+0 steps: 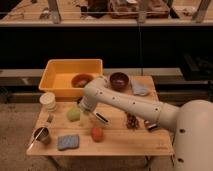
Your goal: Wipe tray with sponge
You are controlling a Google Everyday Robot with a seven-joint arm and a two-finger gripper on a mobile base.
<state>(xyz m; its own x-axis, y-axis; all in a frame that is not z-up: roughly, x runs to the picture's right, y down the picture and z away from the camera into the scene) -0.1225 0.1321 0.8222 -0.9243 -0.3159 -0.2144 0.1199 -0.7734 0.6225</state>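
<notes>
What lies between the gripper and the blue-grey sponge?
Only bare tabletop separates the gripper, beside the green lump, from the sponge; the camera view shows it.

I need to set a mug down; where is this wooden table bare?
The front right corner of the wooden table, right of the round orange-red object and in front of the dark bunched cluster, is bare. The left half is crowded: flat blue-grey sponge, green lump, with the open gripper beside it.

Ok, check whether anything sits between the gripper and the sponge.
Nothing visible blocks it. The gripper hangs open over mid-table; the sponge lies near the front edge. A green lump and an orange ball flank the path without crossing it.
</notes>
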